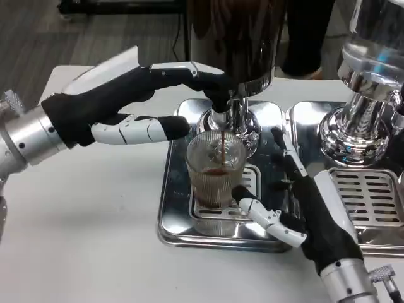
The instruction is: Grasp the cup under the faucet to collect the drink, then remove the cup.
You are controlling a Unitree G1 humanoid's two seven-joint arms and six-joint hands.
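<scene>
A ribbed clear glass cup stands on the grille of the steel drip tray, right under the faucet of the dark drink dispenser. A thin brown stream falls into the cup, which is partly filled with brown drink. My left hand reaches in from the left; its upper fingers rest on the faucet's top, and its lower finger points at the cup's rim without touching it. My right hand sits just right of the cup, fingers spread, with the thumb close to the cup's base. It holds nothing.
A second dispenser with a clear tank stands at the right on its own steel tray, close behind my right hand. Bare white table lies to the left and in front of the tray.
</scene>
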